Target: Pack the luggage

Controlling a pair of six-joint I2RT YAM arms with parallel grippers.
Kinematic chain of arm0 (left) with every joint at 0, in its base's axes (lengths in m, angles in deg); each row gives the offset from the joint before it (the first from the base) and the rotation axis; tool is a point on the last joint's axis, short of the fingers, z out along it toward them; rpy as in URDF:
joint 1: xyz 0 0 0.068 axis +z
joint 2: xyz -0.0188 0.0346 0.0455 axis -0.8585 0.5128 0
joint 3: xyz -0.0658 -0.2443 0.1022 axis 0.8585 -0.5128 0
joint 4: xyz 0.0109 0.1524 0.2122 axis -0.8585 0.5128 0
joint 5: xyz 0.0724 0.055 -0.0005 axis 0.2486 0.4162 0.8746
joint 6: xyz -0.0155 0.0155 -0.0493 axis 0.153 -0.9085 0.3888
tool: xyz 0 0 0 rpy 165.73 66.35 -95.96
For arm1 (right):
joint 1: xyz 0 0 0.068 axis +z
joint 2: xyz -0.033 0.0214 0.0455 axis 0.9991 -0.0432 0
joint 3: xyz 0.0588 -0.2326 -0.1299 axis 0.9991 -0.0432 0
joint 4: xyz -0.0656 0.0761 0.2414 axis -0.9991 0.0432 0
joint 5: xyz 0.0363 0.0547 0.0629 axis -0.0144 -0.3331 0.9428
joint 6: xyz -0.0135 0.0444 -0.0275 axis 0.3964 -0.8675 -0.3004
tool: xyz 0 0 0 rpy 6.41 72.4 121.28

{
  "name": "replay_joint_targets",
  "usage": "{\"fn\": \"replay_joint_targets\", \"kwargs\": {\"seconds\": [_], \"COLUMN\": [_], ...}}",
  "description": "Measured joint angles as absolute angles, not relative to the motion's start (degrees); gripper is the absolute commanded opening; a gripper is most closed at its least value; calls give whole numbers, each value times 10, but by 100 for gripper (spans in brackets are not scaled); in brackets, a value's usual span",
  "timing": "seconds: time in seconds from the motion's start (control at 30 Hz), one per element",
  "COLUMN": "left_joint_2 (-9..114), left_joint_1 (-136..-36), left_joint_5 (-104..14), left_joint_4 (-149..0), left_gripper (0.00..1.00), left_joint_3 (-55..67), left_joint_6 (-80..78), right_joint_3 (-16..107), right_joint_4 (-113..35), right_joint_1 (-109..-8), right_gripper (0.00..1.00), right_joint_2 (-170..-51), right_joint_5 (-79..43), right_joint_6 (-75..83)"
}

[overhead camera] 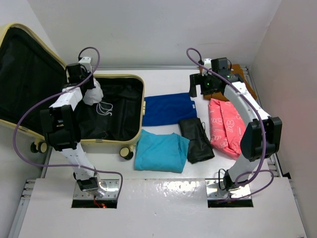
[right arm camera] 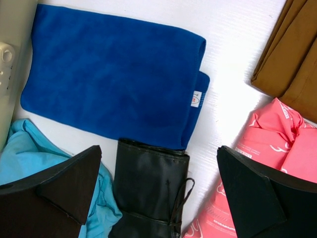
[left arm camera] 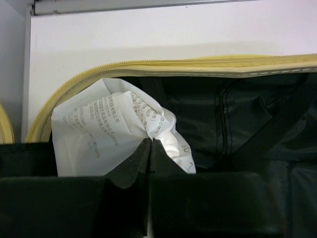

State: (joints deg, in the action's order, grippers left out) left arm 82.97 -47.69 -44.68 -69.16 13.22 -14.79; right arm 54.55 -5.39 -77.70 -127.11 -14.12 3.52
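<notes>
The pale yellow luggage lies open at the left, lid raised, black lining showing. My left gripper is shut on a white printed packet and holds it over the luggage's far inner corner, by the yellow zipper rim. My right gripper is open and empty, held above the table past the folded dark blue cloth. Below it lie a black leather pouch, a folded light blue garment and a pink packet.
A brown folded cloth lies at the far right by the wall. A white looped cord lies inside the luggage. A luggage wheel sticks out near the light blue garment. Walls close in on both sides.
</notes>
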Motion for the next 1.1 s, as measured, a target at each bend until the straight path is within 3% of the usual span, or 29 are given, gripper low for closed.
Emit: {"fn": "replay_joint_targets", "kwargs": {"seconds": [0.03, 0.13, 0.33, 0.6, 0.9, 1.1], "left_joint_2": [829, 825, 808, 787, 720, 690], "left_joint_1": [-478, -479, -479, -479, -479, -487], "left_joint_5": [-449, -458, -472, -498, -533, -548], "left_joint_4": [-700, -724, -729, -674, -634, -613], "left_gripper": [25, 44, 63, 70, 75, 79], "left_joint_3": [127, 104, 71, 87, 185, 221], "left_joint_6": [-153, -167, -175, -171, -137, -126], "right_joint_3": [545, 545, 545, 546, 546, 546], "right_joint_4": [-54, -53, -51, -49, -49, -58], "right_joint_1": [-777, -777, -777, -777, -777, -781], "right_gripper": [100, 100, 100, 100, 100, 100], "right_joint_2": [-1271, -1271, -1271, -1271, -1271, -1271], "right_joint_5": [-141, -140, -131, -116, -115, -167], "right_joint_6": [36, 40, 48, 48, 47, 31]}}
